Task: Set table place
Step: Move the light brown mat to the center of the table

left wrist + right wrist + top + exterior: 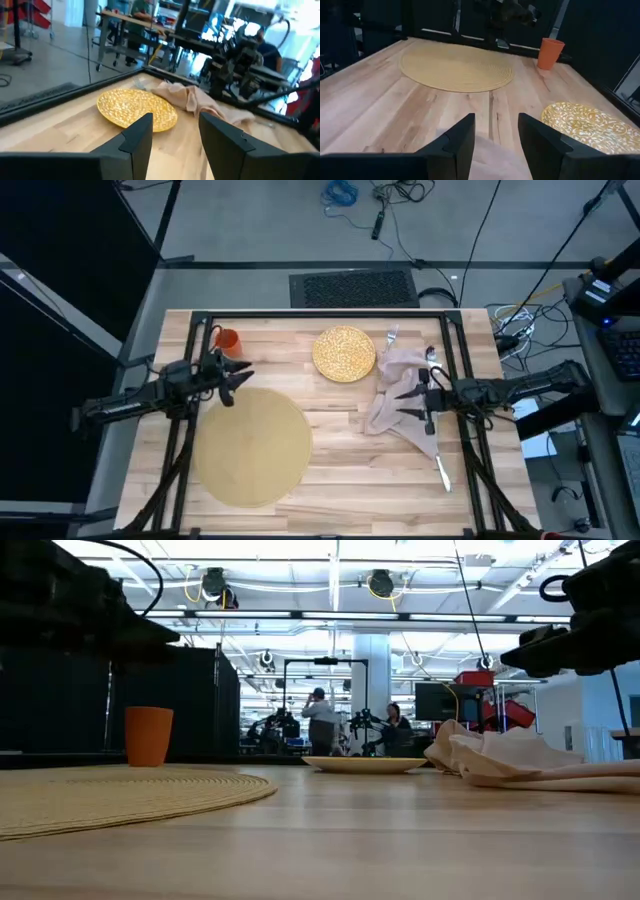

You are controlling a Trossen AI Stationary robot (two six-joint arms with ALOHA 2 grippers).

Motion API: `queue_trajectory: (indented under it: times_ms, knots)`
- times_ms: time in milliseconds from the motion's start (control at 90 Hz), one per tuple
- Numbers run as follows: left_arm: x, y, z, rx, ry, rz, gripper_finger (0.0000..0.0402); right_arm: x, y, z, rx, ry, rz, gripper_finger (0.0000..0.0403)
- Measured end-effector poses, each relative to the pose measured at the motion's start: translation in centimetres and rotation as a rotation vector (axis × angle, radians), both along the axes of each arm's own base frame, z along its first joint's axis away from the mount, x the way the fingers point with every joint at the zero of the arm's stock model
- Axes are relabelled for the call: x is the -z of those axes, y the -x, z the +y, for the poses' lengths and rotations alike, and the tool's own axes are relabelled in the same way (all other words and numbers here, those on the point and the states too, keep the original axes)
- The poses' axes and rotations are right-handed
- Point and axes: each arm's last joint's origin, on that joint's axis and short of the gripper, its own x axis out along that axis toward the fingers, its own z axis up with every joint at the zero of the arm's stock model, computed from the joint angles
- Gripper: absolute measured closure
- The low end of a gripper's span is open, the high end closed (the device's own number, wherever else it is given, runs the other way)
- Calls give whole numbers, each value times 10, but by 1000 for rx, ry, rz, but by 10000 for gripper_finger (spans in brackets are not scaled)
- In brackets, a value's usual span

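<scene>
High view: the pale plank table (330, 440) carries a big round woven tan mat (250, 445) just below the left end effector (240, 380), whose fingers stand apart, with a small orange cup (228, 340) just behind it. The right end effector (405, 402), fingers also apart, hovers over a crumpled pinkish-grey cloth napkin (395, 395); a gold-speckled round plate (344, 353) lies just beyond it. A steel fork (391, 336) and spoon (430, 356) poke out at the napkin's far edge, and a knife (441, 470) lies nearer, long axis running near-to-far.
</scene>
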Motion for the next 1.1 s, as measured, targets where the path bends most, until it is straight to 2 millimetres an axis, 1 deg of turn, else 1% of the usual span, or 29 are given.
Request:
queue_trajectory:
  times_ms: [78,178,278,400,522,622,711,778,833,922,1011,1100]
  knots:
    - [-1,1,2,-59,17,-14,256,-11,-1,0,9,22,-111,266]
    - [-5,2,4,-162,10,-55,256,-33,1,-1,18,25,-345,266]
    - [-15,3,4,-170,-33,-152,256,-53,7,-1,16,-19,-552,266]
    - [-30,5,2,-140,-139,-284,256,-66,14,-3,30,-47,-703,266]
    - [-49,12,-2,-108,-264,-464,256,-76,22,-4,53,-10,-835,266]
    - [-61,20,-4,-106,-282,-610,256,-83,28,-5,48,-66,-930,266]
    - [-74,25,-6,-92,-250,-688,256,-90,29,-7,64,-155,-945,266]
    - [-90,30,-7,-94,-264,-730,256,-99,28,-9,122,-229,-923,266]
    - [-103,33,-7,-124,-271,-734,256,-108,26,-10,181,-244,-878,266]
    - [-127,36,-6,-208,-260,-671,256,-129,23,-13,274,-175,-797,266]
    - [-152,37,-4,-291,-246,-556,256,-156,21,-18,341,-132,-735,266]
    - [-174,33,-1,-343,-237,-435,256,-181,16,-22,397,-83,-659,266]
